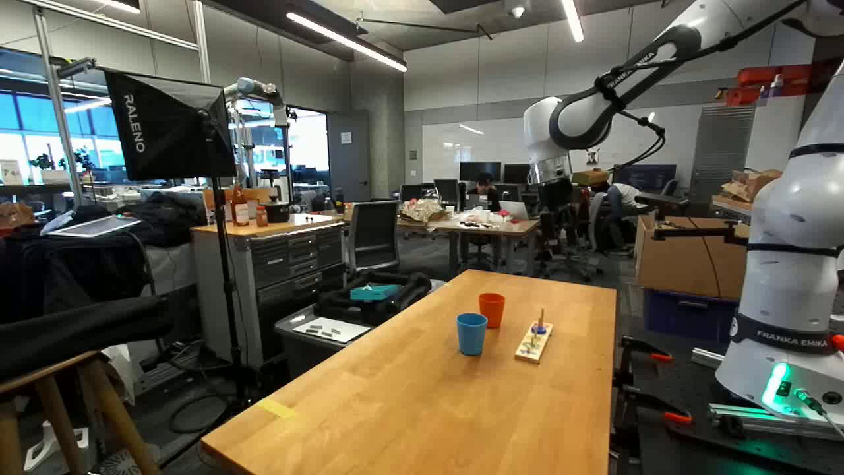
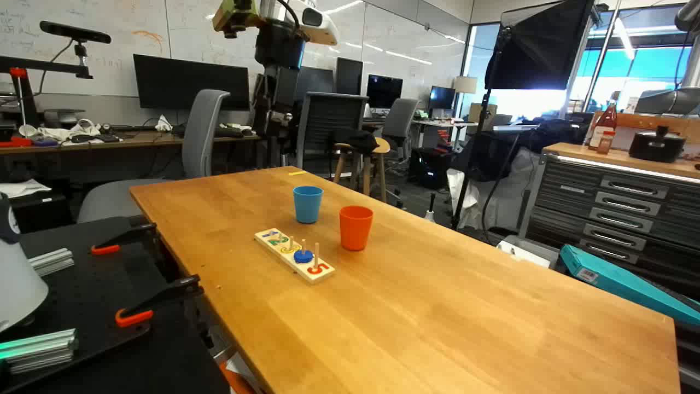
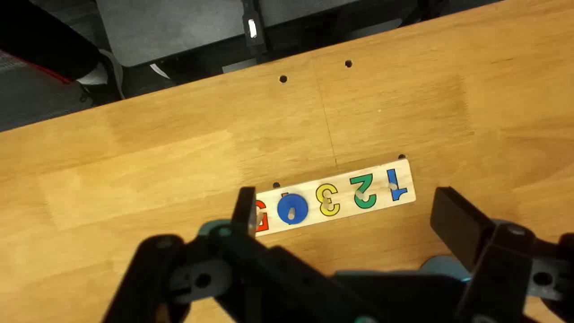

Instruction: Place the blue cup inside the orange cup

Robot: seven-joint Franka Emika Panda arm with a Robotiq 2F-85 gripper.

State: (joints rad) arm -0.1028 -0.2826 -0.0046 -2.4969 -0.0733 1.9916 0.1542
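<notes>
Nearest the lens in the wrist view: gripper (image 3: 350, 213), fingers (image 3: 459, 224) spread wide, no hold on anything, a view down between the tips onto peg board (image 3: 346, 197) and table (image 3: 134, 179). Low there, beside a finger and mostly covered: a blue rim, probably the blue cup (image 3: 445, 266). In an exterior view, see blue cup (image 1: 471, 334) upright on the table, mouth up, partly in front of orange cup (image 1: 495, 310), also upright; not nested yet. Rate blue cup as light, thin-walled, fairly stiff plastic: smooth, so maybe a bit slippery, easy to tip or slide with a nudge, unlikely to break, might flex under a hard squeeze. Best taken high at the rim, one finger inside and one outside, leaving the lower wall free to drop into orange cup; similar in size, so likely a snug fit. In an exterior view, note orange cup (image 2: 356, 229) nearer the lens, blue cup farther off, bare table between, peg board near both. Gripper well above the table in both exterior views, touching neither cup; finger spread hard to read there, so go by the wrist view.
</notes>
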